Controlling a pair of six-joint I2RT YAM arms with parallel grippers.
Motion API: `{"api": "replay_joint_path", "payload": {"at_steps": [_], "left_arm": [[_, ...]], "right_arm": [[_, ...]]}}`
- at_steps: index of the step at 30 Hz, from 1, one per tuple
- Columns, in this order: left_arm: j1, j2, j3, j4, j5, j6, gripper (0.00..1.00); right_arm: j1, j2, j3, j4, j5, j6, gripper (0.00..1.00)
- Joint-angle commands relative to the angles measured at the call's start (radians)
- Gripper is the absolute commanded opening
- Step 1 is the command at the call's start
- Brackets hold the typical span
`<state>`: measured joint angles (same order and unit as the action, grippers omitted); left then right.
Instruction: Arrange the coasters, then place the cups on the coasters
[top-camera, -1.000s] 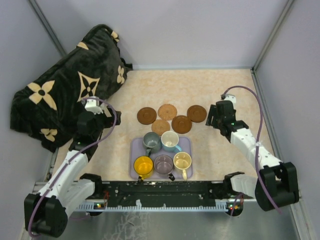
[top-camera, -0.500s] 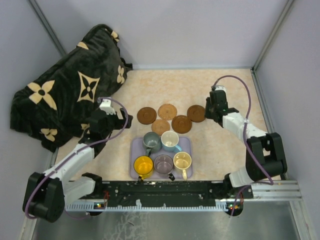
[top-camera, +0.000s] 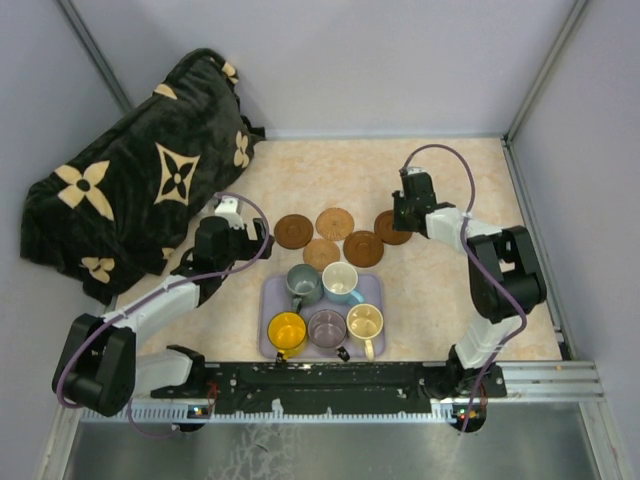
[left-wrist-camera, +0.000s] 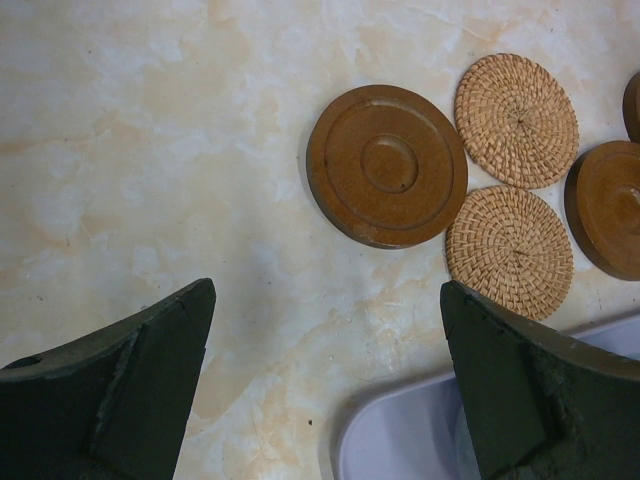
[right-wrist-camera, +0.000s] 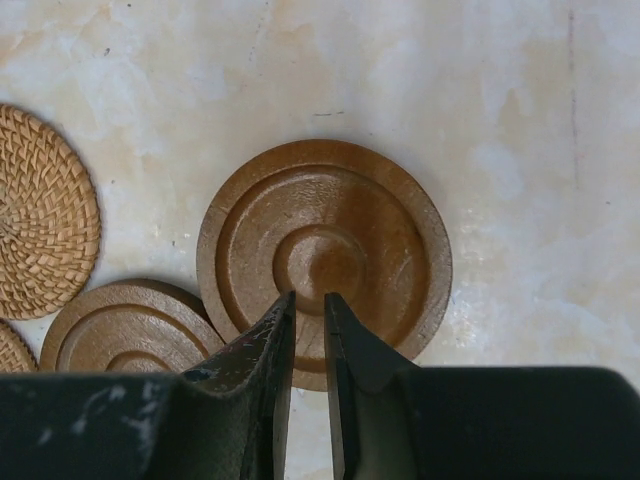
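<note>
The right gripper (right-wrist-camera: 308, 300) has its two fingers squeezed almost together, with nothing between them, right over a round dark brown wooden coaster (right-wrist-camera: 325, 250) on the pale table (right-wrist-camera: 500, 120). The left gripper (left-wrist-camera: 328, 300) is wide open near a second dark brown coaster (left-wrist-camera: 386, 165). The five little cups (top-camera: 327, 328) sit in the light purple tray (top-camera: 270, 300).

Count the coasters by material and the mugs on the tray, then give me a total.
Wooden coasters: 3
Woven coasters: 2
Mugs: 5
Total: 10
</note>
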<state>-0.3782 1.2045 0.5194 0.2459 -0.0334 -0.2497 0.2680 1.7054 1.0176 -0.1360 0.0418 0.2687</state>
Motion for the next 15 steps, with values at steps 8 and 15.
{"api": "replay_joint_path", "payload": {"at_steps": [8, 15], "left_arm": [[-0.007, 0.018, 0.025, 0.011, -0.031, 0.022, 1.0], [-0.007, 0.015, 0.029, 0.003, -0.046, 0.029, 1.0]], "right_arm": [[0.023, 0.098, 0.083, 0.02, 0.026, -0.001, 0.17], [0.022, 0.109, 0.067, -0.048, 0.202, 0.037, 0.13]]}}
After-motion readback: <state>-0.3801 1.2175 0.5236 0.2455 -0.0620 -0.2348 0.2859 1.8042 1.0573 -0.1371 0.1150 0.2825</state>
